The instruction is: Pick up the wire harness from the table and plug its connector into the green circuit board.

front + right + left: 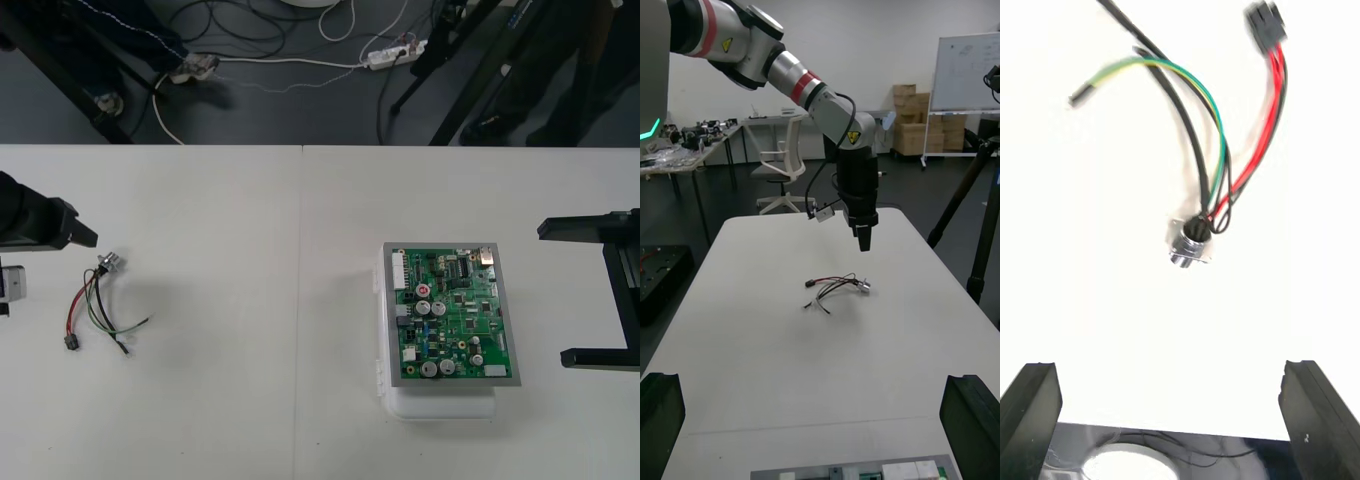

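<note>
Over on the robot's left side of the bench (pixel 250 400), the wire harness (pixel 100 300) lies loose on the pale surface, well apart from the green circuit board (pixel 452 315). Its round metal socket (pixel 108 263) sits at the far end of the bundle. From there the red, black and green wires curl toward the near edge. The small black plug (pixel 72 343) rests at the near end of the red and black pair, not in the board. A couple of loose wire ends splay out toward the middle of the bench.

The left end effector (pixel 1169 369) hangs just above the harness, on the socket's side, without touching it. Its two black fingers (pixel 1031 412) stand wide apart with nothing between them, and the flanged socket lies on the bench a little ahead of the gap. From across the bench it points straight down over the bundle.

The board sits on its white base (pixel 440 405) on the right half of the bench, flat, with a white connector block at its far left corner. The right end effector (pixel 575 293) waits at the bench's right edge, beside the board but apart from it, its fingers spread wide and empty.
</note>
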Robot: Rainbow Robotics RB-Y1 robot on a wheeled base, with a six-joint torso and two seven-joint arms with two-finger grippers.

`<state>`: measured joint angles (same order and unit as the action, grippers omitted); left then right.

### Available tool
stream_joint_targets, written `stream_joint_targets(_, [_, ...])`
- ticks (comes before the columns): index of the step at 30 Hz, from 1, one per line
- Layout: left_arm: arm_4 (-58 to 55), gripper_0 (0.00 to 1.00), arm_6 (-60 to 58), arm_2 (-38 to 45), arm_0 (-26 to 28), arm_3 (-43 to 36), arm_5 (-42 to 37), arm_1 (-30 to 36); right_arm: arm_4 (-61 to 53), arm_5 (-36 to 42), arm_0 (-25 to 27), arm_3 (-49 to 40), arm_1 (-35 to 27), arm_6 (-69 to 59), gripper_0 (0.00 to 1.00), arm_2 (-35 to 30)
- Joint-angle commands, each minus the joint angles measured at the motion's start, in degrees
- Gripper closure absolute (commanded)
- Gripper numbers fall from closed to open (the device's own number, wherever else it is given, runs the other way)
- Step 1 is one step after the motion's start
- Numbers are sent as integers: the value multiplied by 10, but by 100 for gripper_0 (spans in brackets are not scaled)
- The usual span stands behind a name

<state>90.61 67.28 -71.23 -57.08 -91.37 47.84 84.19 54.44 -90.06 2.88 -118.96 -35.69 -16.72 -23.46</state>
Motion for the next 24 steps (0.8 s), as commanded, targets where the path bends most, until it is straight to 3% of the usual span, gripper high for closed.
stream_joint_targets(1, [-1,14,127,-52,-66,41,-37,-39,21,1,-16,-14,11,-1,0,12])
stream_joint_targets(7, [-13,14,183,-110,-102,109,-37,-85,30,1,-17,-14,22,-4,0,12])
stream_joint_targets(17, [-35,14,261,-129,-102,190,-37,-135,30,1,-16,-14,22,-4,0,12])
stream_joint_targets(24, [-48,6,274,-148,-102,227,-37,-162,30,1,-16,-14,22,-2,0,13])
